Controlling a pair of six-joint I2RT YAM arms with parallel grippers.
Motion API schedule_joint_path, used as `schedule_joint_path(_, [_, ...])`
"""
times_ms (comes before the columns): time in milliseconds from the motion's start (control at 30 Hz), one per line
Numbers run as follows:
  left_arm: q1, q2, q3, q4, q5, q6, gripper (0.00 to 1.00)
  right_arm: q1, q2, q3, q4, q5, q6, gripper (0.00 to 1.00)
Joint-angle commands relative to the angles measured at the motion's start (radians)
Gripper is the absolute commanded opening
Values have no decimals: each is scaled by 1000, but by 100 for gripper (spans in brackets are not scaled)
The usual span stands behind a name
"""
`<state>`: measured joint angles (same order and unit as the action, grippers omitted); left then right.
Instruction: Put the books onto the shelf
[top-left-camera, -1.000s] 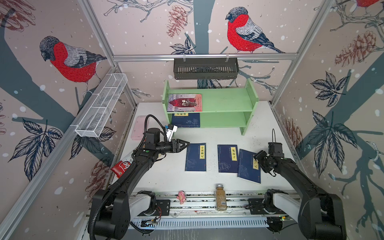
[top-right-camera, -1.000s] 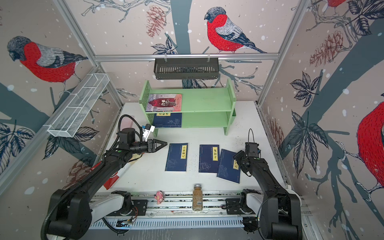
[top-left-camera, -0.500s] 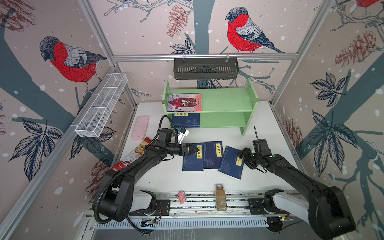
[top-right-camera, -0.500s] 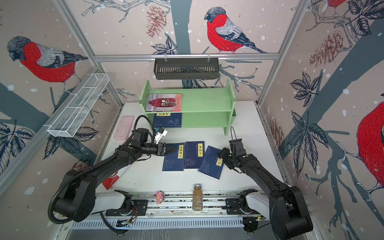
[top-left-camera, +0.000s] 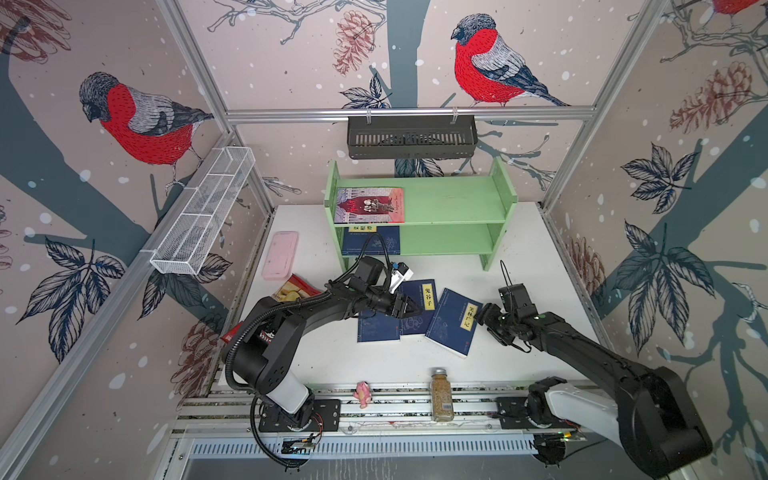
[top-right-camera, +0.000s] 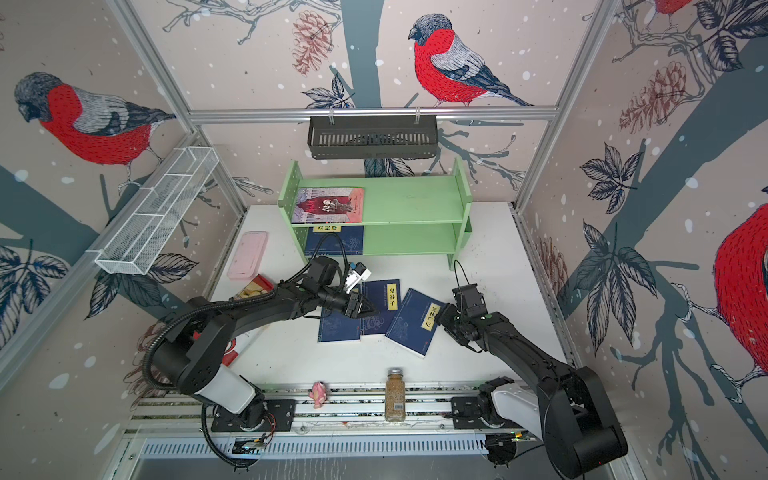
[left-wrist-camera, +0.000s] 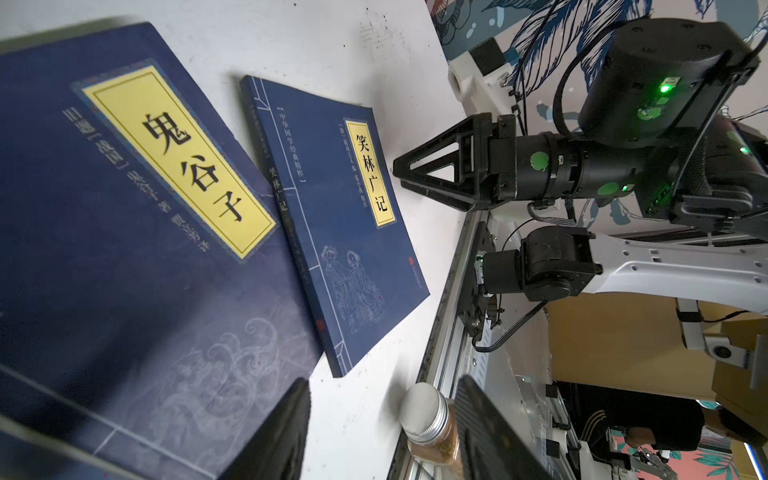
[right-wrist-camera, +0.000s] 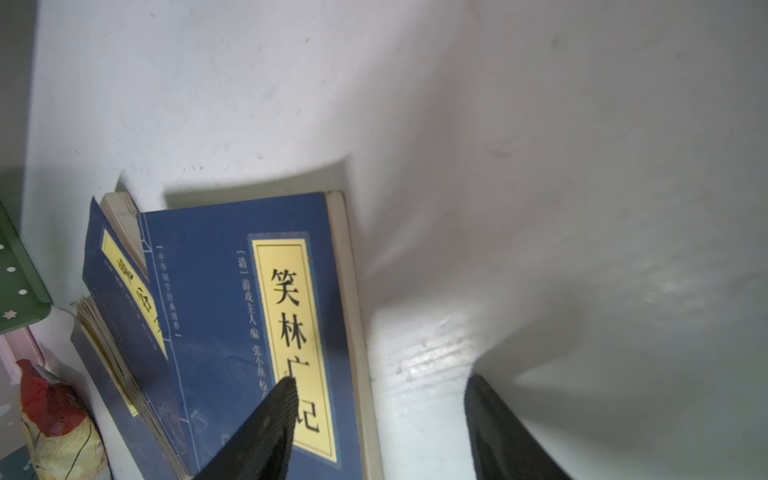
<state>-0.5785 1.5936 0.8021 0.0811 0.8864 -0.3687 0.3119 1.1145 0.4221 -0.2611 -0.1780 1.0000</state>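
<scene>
Three navy books with yellow labels lie bunched mid-table: a left one (top-left-camera: 376, 330), a middle one (top-left-camera: 420, 305) and a tilted right one (top-left-camera: 453, 322), whose spine edge overlaps the middle one. The green shelf (top-left-camera: 453, 205) at the back holds a pink-red book (top-left-camera: 369, 205) on top and a navy book (top-left-camera: 371, 240) below. My left gripper (top-left-camera: 409, 308) is open over the middle book, nothing between its fingers (left-wrist-camera: 282, 432). My right gripper (top-left-camera: 484, 318) is open at the right book's outer edge (right-wrist-camera: 353, 316), one finger over the cover, the other over the table.
A pink slab (top-left-camera: 280, 254) and a snack bag (top-left-camera: 293, 291) lie at the left. A spice jar (top-left-camera: 441, 395) and a small pink toy (top-left-camera: 362, 394) stand on the front rail. A black basket (top-left-camera: 411, 137) and a white wire basket (top-left-camera: 203, 212) hang on the walls.
My right gripper moved left and pushed the right book against the others, turning it. The three books shifted left and bunched. My left gripper moved right over them.
</scene>
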Motion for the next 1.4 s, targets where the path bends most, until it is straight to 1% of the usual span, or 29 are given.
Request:
schedule_joint_path(0, [-13, -12, -23, 131, -64, -12, 58, -6, 0, -11, 17, -32, -52, 65])
schedule_joint_path(67, [-29, -14, -35, 162, -85, -27, 58, -7, 13, -3, 21, -54, -79, 64])
schedule_joint_path(200, [-73, 29, -22, 141, -137, -37, 59, -5, 46, -12, 49, -106, -112, 62])
schedule_joint_path(400, [-96, 131, -11, 180, -139, -114, 58, 10, 73, -38, 110, -181, -138, 58])
schedule_joint_path(500, [-101, 158, -4, 179, -126, -144, 58, 21, 94, -39, 127, -212, -157, 57])
schedule_joint_path(633, [-104, 194, 27, 148, -115, -144, 58, 27, 134, -27, 132, -225, -184, 56])
schedule_joint_path(767, [-105, 282, 92, 77, -67, -150, 58, 29, 169, -29, 151, -226, -196, 55])
schedule_joint_path(967, [-113, 288, 92, 125, -33, -181, 58, 32, 176, -21, 160, -233, -204, 54])
schedule_joint_path(1067, [-121, 277, 91, 161, 6, -202, 54, 39, 170, -16, 169, -241, -204, 54])
schedule_joint_path(1133, [-124, 271, 84, 186, 23, -218, 50, 45, 162, -16, 179, -241, -201, 54])
schedule_joint_path(1233, [-129, 263, 70, 226, 38, -243, 39, 56, 146, -17, 200, -248, -195, 54])
schedule_joint_path(1267, [-129, 260, 66, 235, 37, -251, 33, 59, 143, -17, 207, -250, -195, 54])
schedule_joint_path(1300, [-129, 258, 65, 241, 38, -254, 29, 62, 143, -16, 210, -250, -195, 54])
schedule_joint_path(1367, [-129, 259, 68, 242, 38, -259, 28, 62, 143, -13, 216, -250, -196, 54])
